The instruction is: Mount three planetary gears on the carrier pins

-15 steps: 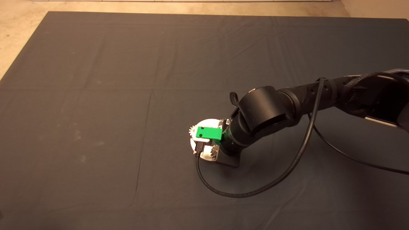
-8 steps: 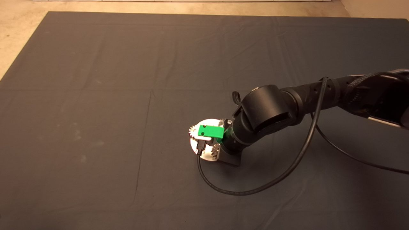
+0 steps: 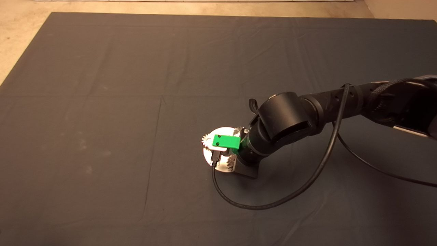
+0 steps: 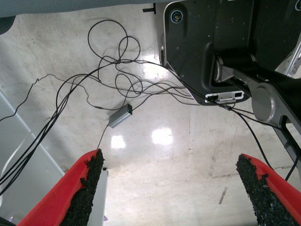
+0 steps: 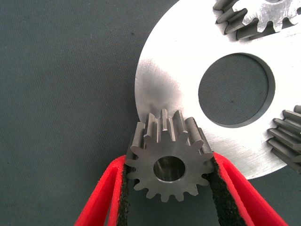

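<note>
Right now the right gripper (image 5: pixel 167 188) is hanging over the white carrier plate (image 3: pixel 218 131), which is sitting on the bench's dark mat (image 3: pixel 136 102) a little toward five o'clock of the mat's centre. Its jaws are closing narrow on a planetary gear (image 5: pixel 167 162), one black pad pressing each flank of the teeth, the centre hole facing the wrist camera. That held gear is sitting at the plate's rim (image 5: pixel 155 94), overlapping the edge; whether it is resting on a pin cannot be told.

Two other gears are showing on the plate in the wrist view: one (image 5: pixel 261 16) at about one o'clock of the large centre hole (image 5: pixel 235 89), another (image 5: pixel 287 141) at about four o'clock, both cut off by the edge of the view. From above, a gear (image 3: pixel 206 139) is peeking out at the plate's nine o'clock edge, beside the green gripper body.

The left gripper (image 4: pixel 171 188) is waiting away from the mat, jaws spread wide and holding nothing, with tangled cables (image 4: pixel 117 80) lying across a pale floor beyond.
</note>
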### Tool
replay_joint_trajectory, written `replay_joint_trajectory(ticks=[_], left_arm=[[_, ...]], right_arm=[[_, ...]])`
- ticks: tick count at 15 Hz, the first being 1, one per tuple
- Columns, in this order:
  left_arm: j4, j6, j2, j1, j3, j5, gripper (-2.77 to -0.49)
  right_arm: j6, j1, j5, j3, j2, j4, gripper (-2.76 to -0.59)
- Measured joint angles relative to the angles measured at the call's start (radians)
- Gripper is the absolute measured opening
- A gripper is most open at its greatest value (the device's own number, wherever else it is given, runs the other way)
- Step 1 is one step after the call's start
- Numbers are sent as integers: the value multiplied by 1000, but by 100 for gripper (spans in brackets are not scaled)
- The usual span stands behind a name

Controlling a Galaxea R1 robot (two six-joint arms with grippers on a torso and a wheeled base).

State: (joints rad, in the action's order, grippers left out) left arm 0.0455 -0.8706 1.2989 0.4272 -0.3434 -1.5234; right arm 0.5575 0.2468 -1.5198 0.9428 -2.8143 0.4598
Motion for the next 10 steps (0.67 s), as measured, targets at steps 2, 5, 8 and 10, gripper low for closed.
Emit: replay_joint_trajectory(ticks=[2, 5, 8, 10], left_arm=[[0, 0, 0, 0, 0, 0, -124], [0, 0, 0, 0, 0, 0, -124], [0, 0, -6, 0, 0, 0, -124], [0, 0, -6, 0, 0, 0, -124]], right_arm=[[0, 0, -16, 0, -15, 1, -232], [0, 0, -30, 0, -32, 4, -232], [0, -6, -22, 0, -43, 8, -232], [0, -7, -22, 0, -45, 11, -232]])
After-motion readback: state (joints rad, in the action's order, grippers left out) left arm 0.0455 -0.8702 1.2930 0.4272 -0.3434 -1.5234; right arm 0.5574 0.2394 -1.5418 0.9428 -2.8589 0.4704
